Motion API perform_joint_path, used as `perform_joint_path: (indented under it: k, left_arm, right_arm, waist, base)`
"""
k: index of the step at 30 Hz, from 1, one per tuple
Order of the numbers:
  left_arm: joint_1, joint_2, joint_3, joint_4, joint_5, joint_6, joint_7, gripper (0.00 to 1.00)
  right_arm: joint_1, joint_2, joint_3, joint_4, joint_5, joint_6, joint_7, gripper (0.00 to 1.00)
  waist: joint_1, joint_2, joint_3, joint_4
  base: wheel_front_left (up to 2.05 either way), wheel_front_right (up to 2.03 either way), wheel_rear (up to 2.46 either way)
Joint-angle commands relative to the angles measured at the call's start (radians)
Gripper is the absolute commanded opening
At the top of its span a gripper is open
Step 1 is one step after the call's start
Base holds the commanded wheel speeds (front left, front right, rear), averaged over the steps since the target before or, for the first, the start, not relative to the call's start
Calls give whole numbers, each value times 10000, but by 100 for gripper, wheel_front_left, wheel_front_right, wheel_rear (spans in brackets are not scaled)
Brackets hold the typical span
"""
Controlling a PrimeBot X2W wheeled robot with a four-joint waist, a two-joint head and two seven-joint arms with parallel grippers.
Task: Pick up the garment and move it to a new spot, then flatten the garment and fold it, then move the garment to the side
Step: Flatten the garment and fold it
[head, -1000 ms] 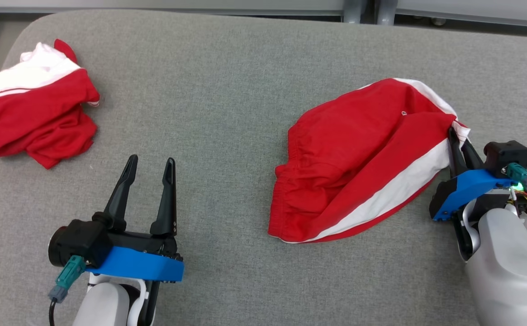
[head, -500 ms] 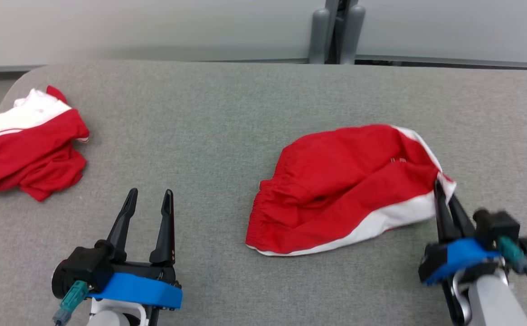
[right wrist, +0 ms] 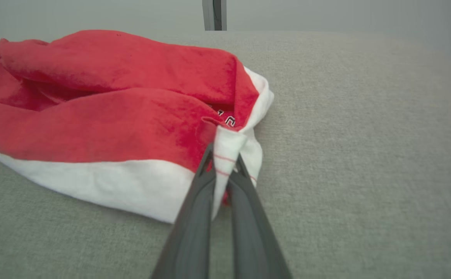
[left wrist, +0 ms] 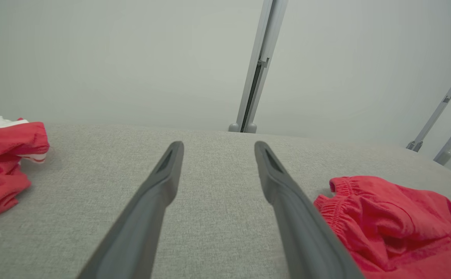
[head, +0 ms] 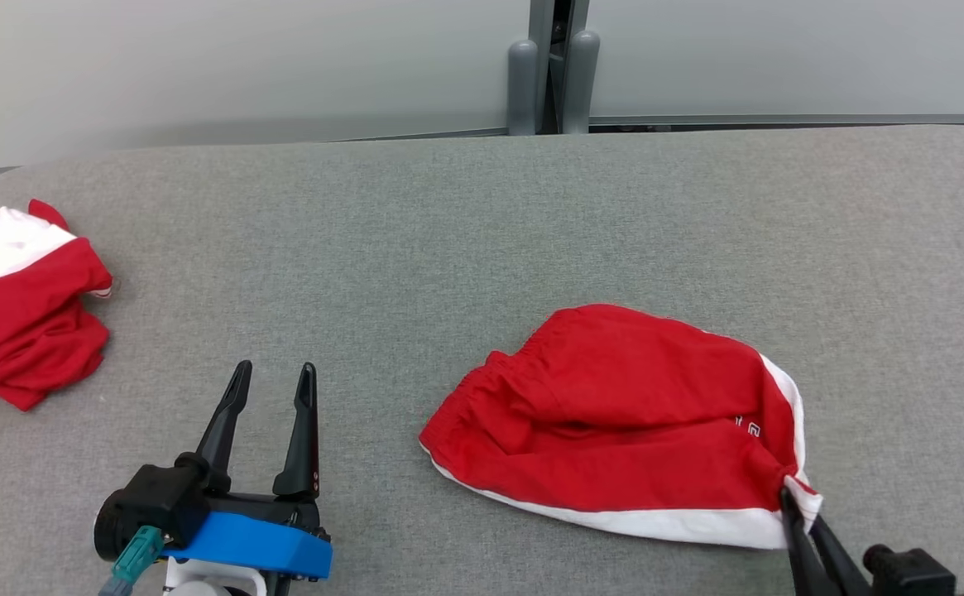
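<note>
Drags the garment by its lower right corner toward the robot's own edge of the table, swinging the cloth round and laying its white side stripe along the near side. Tips the head view upward too, bringing the pale wall and a grey post into frame, so counts much of the apparent slide as camera motion. Keeps the right gripper pressed together on a fold of white hem with thin red stitching, clearest from the right wrist. Leaves the left gripper spread wide and empty over bare table, well apart from the cloth. Judges the relocation step nearly done, with flattening and folding not yet begun. Looks like light, matte shorts: red body, gathered elastic waistband at the left end, small lettering near the pinched corner, soft ridges across the middle. Rests on coarse grey fabric, probably grippy enough to resist sliding. Ignores a second red-and-white bundle at the far left.
</note>
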Motion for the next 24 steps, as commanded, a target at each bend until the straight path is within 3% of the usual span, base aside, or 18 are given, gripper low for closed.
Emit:
perform_joint_path:
  k: [1, 6, 12, 18, 24]
  left_arm:
    - [-21, 35, 24, 24, 13, -21, -30, 100]
    - [-47, 34, -32, 62, -10, -35, -30, 100]
    - [38, 34, 18, -10, 6, -12, -30, 100]
    - [-110, 34, -2, -47, -22, 13, -30, 100]
    - [-163, 34, -72, -88, -138, 58, -30, 100]
  right_arm:
    - [118, 13, -99, -188, 103, -3, 30, 100]
    - [-173, -139, -474, -963, 183, -3, -19, 100]
    - [-1317, -755, -739, -1653, 47, -3, 556, 100]
    - [-2506, -1260, -795, -1606, -5, -3, 1554, 100]
    - [-2571, -1468, -712, -916, 119, -3, 2546, 100]
  waist:
    - [2, 0, -14, -45]
    - [2, 0, -96, -100]
    - [2, 0, -86, -65]
    - [2, 0, 101, 179]
    - [2, 0, 296, 445]
  base:
    - [0, 0, 0]
    - [0, 0, 0]
    - [0, 0, 0]
    - [0, 0, 0]
    - [0, 0, 0]
